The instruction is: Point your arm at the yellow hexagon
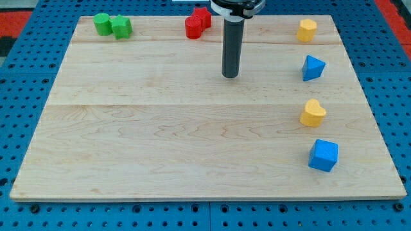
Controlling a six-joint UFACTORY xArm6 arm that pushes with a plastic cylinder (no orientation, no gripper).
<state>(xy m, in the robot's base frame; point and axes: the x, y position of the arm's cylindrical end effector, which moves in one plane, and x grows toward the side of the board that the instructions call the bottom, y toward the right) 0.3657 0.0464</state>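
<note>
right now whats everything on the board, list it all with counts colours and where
green blocks: 2, green, touching each other at the view's top left corner
red blocks: 2, red, touching each other at the view's top, left of centre
yellow hexagon: 1, yellow, view's top right
blue triangular block: 1, blue, right side, just below the hexagon
yellow heart-like block: 1, yellow, right side, lower down
blue cube: 1, blue, view's bottom right
wooden board: 1, light wood, on a blue pegboard
my tip: 1, dark rod, on bare board below and right of the red blocks, well left of the hexagon, touching no block
</note>
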